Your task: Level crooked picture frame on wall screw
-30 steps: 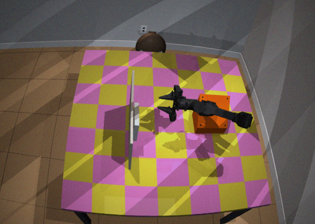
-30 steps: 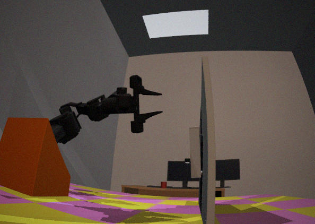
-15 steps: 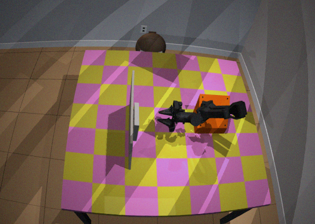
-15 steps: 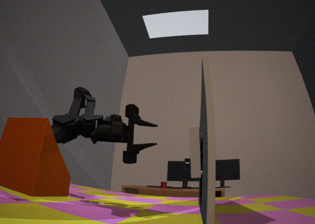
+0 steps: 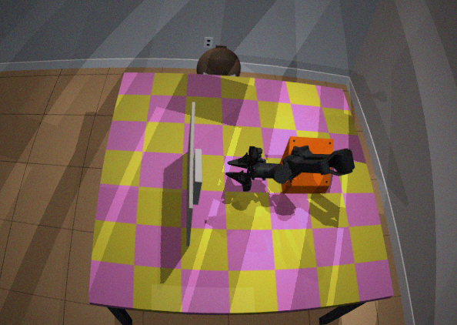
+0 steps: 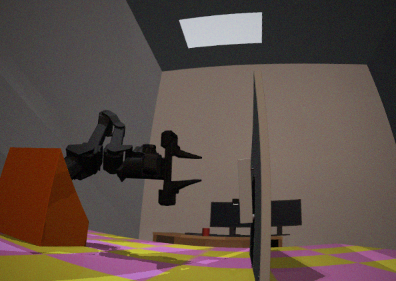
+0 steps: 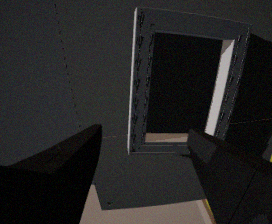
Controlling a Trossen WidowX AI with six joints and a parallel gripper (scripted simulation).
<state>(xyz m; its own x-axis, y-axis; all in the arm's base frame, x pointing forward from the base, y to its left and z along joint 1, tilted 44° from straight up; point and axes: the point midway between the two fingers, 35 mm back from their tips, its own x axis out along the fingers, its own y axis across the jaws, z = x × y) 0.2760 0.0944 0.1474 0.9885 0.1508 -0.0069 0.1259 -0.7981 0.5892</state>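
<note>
The picture frame [image 5: 198, 166] [image 6: 245, 190] [image 7: 141, 83] hangs on the arm's side of a thin upright wall panel [image 5: 191, 135] [image 6: 261, 134] [image 7: 54, 63] that stands on the table. In the wrist view the frame is a dark rectangle with a pale left edge, and its top edge slopes down to the right. My gripper [image 5: 228, 168] [image 6: 201, 169] [image 7: 145, 133] is open and empty. It points at the frame at about the frame's upper part, a short gap away and not touching it. The screw and the notched strip are hidden.
The arm is mounted on an orange block [image 5: 308, 182] [image 6: 37, 197] on the pink-and-yellow checkered table [image 5: 250, 251] [image 6: 133, 264]. A brown round object [image 5: 218, 60] stands behind the table's far edge. A desk with monitors and a red cup [image 6: 205, 232] is in the background.
</note>
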